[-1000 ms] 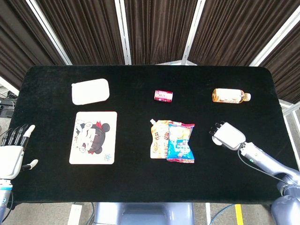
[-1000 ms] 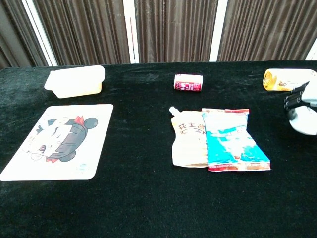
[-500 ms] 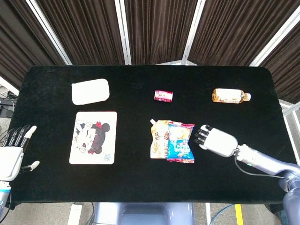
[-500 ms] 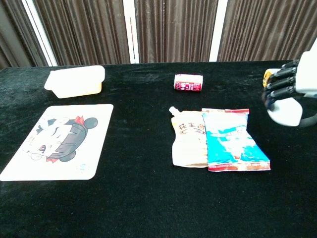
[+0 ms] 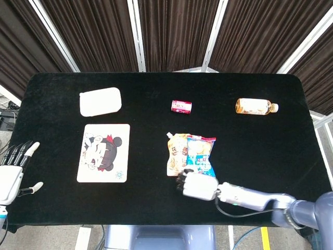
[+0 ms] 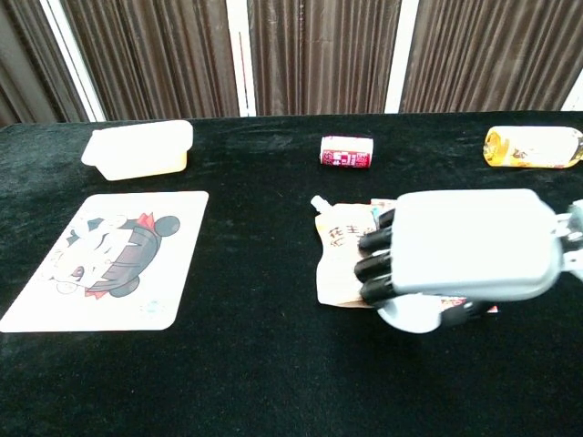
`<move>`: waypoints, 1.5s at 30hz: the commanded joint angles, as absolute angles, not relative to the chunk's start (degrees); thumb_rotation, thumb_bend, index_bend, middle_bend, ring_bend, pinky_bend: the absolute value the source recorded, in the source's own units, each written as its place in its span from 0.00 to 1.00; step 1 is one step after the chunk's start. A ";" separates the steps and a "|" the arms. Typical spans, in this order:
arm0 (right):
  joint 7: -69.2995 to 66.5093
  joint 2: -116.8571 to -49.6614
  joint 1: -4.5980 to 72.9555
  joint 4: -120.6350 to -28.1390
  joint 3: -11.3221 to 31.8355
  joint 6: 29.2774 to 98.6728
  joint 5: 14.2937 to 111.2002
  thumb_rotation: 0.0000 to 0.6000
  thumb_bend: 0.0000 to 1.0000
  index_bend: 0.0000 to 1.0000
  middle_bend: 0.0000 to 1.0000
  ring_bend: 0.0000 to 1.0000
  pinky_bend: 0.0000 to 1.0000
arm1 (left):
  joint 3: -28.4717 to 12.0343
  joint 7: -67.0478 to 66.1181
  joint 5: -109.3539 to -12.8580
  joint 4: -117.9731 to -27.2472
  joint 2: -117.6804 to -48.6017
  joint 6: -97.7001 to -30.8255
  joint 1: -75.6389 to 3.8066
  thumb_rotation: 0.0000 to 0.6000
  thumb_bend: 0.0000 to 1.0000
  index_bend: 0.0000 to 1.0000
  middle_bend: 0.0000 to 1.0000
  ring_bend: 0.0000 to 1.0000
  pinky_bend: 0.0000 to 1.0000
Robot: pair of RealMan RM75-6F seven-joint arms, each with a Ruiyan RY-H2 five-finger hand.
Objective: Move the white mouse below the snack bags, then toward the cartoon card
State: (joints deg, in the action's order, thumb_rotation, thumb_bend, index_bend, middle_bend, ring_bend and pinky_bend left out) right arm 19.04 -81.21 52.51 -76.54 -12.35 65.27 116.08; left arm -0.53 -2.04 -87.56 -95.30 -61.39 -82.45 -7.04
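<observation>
The chest view is showing what the head view is hiding: a rounded white edge of the white mouse peeking out under the right hand, whose dark fingers are curling over it and gripping it. From the head view, that hand is sitting at 6 o'clock of the 2 snack bags, just touching their lower edge. The mouse's long axis and heading are staying hidden under the palm. The cartoon card is lying well apart toward 9 o'clock. Only the head view is catching the left hand, fingers spread wide, holding nothing.
</observation>
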 commanded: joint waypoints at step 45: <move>20.84 -68.22 31.37 -84.40 -8.92 80.60 101.58 1.00 0.00 0.00 0.00 0.00 0.06 | 0.29 -1.95 -89.07 -94.15 -62.45 -80.98 -8.22 1.00 0.00 0.00 0.00 0.00 0.00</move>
State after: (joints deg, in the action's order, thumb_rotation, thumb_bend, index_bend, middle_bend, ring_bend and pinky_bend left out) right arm 26.28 -72.65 37.82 -85.82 -7.93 74.00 105.79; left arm 0.02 -1.02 -88.45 -94.12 -61.83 -80.56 -8.36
